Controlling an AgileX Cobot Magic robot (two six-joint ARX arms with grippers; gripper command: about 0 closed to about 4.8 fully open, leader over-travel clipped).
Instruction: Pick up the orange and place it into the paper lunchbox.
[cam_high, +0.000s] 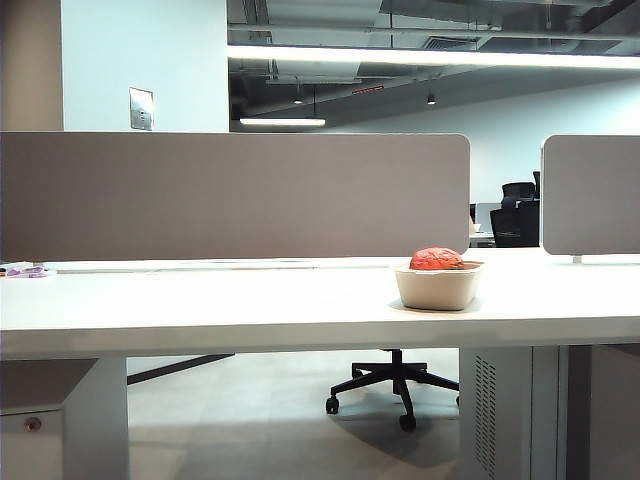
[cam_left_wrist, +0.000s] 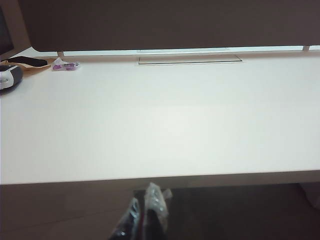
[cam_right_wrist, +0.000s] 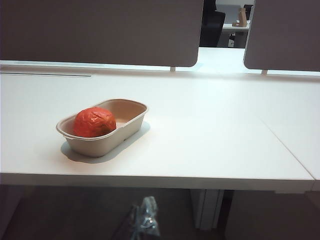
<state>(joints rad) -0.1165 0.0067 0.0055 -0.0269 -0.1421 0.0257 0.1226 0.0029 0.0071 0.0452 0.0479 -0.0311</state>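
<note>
Orange (cam_right_wrist: 94, 121) inside lunchbox (cam_right_wrist: 131, 120), on worktop (cam_right_wrist: 210, 145). Left gripper (cam_left_wrist: 147, 212) closed, empty, off the worktop's edge. Right gripper (cam_right_wrist: 142, 220) at lunchbox's 5 o'clock, closed, empty.

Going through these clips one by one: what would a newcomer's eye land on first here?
The orange, bright against the pale table, already sits at one end of the paper lunchbox, on the right half of the desk in the exterior view. Both arms are held back off the table's near edge: the left gripper is shut, and the right gripper is blurred.
</note>
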